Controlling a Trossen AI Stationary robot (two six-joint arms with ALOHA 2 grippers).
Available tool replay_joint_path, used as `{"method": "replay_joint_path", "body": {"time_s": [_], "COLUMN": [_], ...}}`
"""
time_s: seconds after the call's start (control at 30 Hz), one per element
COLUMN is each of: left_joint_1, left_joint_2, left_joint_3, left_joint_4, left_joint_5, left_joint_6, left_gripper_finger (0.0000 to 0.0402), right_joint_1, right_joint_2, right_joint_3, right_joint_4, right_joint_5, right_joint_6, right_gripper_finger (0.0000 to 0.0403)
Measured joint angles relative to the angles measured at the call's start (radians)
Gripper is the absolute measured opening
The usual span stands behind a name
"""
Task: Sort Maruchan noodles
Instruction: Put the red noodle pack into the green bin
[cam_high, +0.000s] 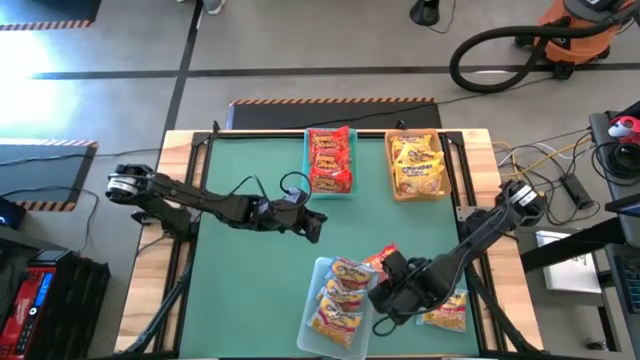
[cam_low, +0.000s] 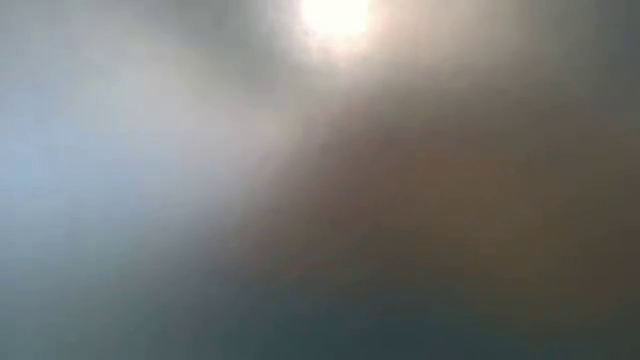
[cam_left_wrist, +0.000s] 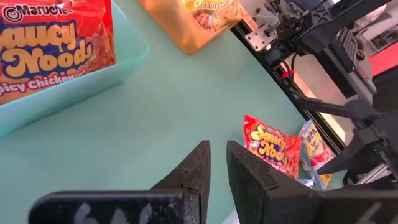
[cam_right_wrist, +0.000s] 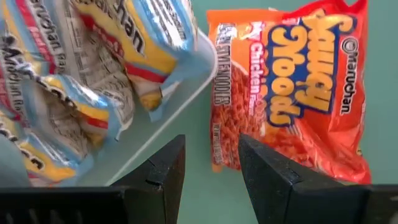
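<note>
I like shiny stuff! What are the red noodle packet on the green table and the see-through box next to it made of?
The red noodle packet looks like thin plastic film, glossy: it is crinkled and catches light.

The see-through box seems to be harder plastic, smooth and slightly milky: its rim keeps a straight edge and the yellow packets inside show through.

The green table cover looks matte, perhaps a soft mat; I can't be sure.

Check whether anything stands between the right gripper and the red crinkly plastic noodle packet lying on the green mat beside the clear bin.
Nothing visible does. The right gripper hangs with its fingers apart just short of the red crinkly plastic noodle packet, bare green mat between them. The clear bin sits beside that path, not across it.
</note>
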Motion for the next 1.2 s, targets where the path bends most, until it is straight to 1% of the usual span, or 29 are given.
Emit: {"method": "replay_joint_path", "body": {"time_s": [0.2,0.47,0.57,0.73,0.83,0.97,1.07,1.2], "left_joint_1": [-0.003,-0.006,-0.006,-0.006,-0.006,-0.006,-0.006,-0.006], "left_joint_2": [0.0,0.0,0.0,0.0,0.0,0.0,0.0,0.0], "left_joint_3": [0.0,0.0,0.0,0.0,0.0,0.0,0.0,0.0], "left_joint_4": [-0.003,-0.007,-0.007,-0.006,-0.006,-0.006,-0.005,-0.005], "left_joint_5": [0.002,0.003,0.003,0.003,0.003,0.003,0.003,0.003], "left_joint_6": [-0.002,-0.008,-0.008,-0.008,-0.008,-0.008,-0.008,-0.008], "left_gripper_finger": [0.0036,0.0036,0.0036,0.0036,0.0036,0.0036,0.0036,0.0036], "right_joint_1": [0.003,0.017,0.017,0.012,-0.002,-0.024,-0.046,-0.074], "right_joint_2": [0.023,0.047,0.05,0.051,0.047,0.047,0.051,0.052], "right_joint_3": [-0.02,-0.098,-0.126,-0.192,-0.241,-0.293,-0.306,-0.303], "right_joint_4": [-0.027,-0.012,-0.009,-0.01,-0.017,-0.018,-0.023,-0.019], "right_joint_5": [-0.007,-0.014,-0.011,0.075,0.108,0.195,0.272,0.396], "right_joint_6": [0.022,0.127,0.136,0.07,-0.015,-0.18,-0.345,-0.622], "right_gripper_finger": [0.0139,0.0139,0.0139,0.0139,0.0139,0.0139,0.0139,0.0139]}}
